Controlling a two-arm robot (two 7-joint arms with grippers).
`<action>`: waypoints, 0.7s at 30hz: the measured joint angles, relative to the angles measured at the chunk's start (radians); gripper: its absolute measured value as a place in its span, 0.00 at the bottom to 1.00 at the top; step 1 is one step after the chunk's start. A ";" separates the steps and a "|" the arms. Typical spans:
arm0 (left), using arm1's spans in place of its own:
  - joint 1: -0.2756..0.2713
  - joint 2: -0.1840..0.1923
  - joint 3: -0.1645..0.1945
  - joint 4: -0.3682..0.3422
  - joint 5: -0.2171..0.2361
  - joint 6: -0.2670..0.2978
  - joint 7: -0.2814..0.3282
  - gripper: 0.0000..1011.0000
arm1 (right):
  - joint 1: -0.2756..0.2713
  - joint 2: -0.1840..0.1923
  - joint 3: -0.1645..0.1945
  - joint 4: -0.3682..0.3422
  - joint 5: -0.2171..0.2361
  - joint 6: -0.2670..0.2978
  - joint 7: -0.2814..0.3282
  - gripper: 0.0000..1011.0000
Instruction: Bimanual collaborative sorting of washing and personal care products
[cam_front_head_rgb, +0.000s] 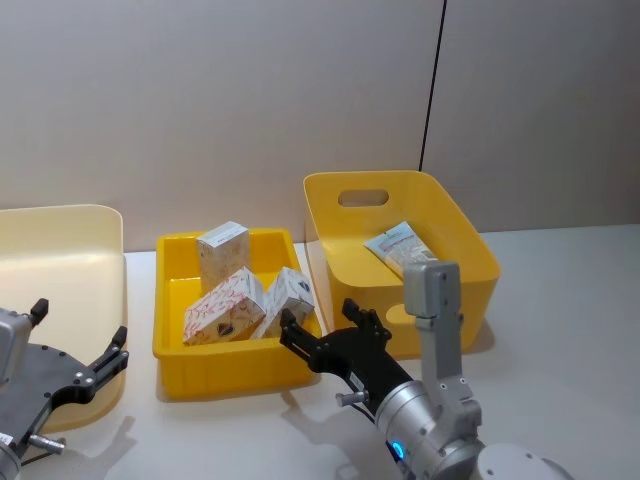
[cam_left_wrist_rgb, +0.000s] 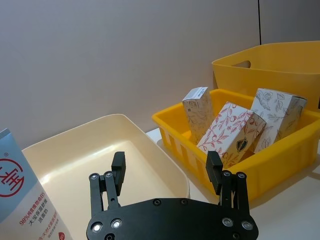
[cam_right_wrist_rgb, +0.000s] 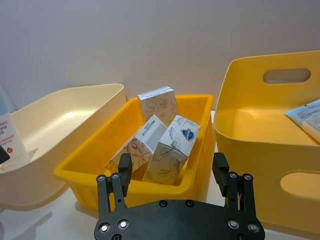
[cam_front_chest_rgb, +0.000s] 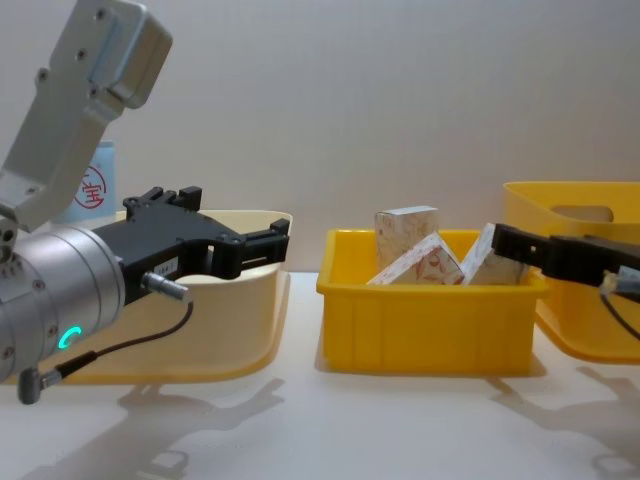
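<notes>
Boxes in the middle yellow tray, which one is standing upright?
The rear box stands upright; the left front box and right front box lean tilted.

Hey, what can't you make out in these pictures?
White bottle: cut off by the left wrist view's edge; chest view, left arm partly covers it.
Blue tube: cut by the right wrist view's edge.
Boxes: lower halves behind the yellow tray wall, chest view.

Soft, even light comes from overhead, and the scene is bright. The low yellow bin and the cream bin cast pale, soft-edged shadows on the white tabletop just beneath them. The left gripper throws a fainter shadow there in the head view. A mild sheen marks the cream bin's inner floor. The wall is evenly lit.
</notes>
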 joint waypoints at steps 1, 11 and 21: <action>0.000 0.000 0.000 0.000 0.000 0.000 0.000 0.99 | 0.004 -0.003 -0.001 0.004 0.000 0.001 0.000 0.99; 0.000 0.000 0.000 0.000 0.000 0.000 0.000 0.99 | 0.047 -0.040 -0.008 0.060 0.002 0.019 0.000 0.99; 0.000 0.000 0.000 0.000 0.000 0.000 0.000 0.99 | 0.075 -0.069 -0.011 0.101 -0.006 0.026 -0.008 0.99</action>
